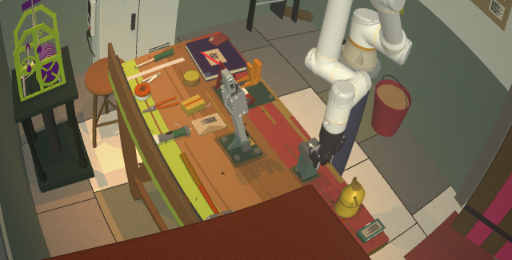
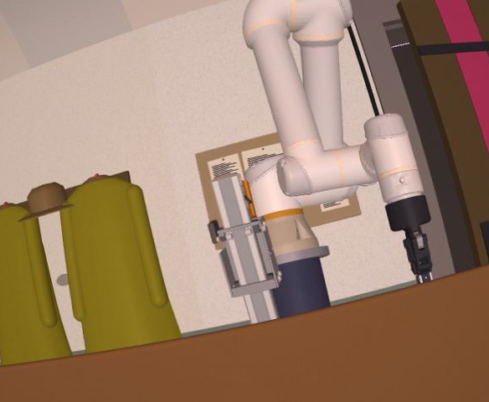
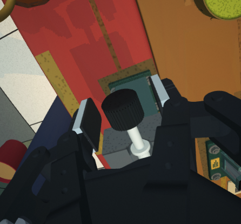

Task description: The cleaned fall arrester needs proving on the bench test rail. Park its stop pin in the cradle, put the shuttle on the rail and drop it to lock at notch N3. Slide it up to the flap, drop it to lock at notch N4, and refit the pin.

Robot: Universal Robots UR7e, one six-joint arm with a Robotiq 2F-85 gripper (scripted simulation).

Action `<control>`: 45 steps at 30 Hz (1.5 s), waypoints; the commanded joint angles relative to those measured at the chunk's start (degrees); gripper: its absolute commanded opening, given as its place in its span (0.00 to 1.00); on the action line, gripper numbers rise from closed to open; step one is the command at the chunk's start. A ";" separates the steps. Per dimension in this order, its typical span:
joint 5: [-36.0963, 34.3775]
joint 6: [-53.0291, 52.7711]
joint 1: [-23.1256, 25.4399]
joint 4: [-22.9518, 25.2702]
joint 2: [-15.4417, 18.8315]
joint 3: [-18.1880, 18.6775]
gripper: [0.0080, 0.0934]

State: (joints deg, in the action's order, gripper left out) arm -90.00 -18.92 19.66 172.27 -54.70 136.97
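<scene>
The stop pin, with its black knurled knob and white shaft, sits in the grey cradle at the bench's near right edge. The cradle stands on a small green base plate over the red mat. The shuttle is not yet on the upright test rail at the bench's middle. My gripper hangs over the cradle with a finger on each side of the pin's knob; it is open and holds nothing.
The bench's right edge runs just under my gripper, with a yellow oil can close in front. A red bucket hangs by the arm's base. Hand tools, a tape and a book lie on the far side.
</scene>
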 commanded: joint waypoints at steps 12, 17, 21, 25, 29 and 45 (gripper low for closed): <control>0.00 0.00 0.00 0.03 -0.03 -0.01 0.43; 0.00 0.00 0.00 0.03 -0.03 -0.01 0.31; 0.00 0.00 0.00 0.03 -0.03 -0.01 0.22; 0.00 0.00 0.00 0.03 -0.03 -0.01 0.12; 0.00 0.00 0.00 0.03 -0.03 -0.01 0.03; 0.00 0.00 0.00 -0.93 -1.10 0.10 0.00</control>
State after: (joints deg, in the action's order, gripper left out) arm -90.00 -18.92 19.66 171.30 -55.76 137.08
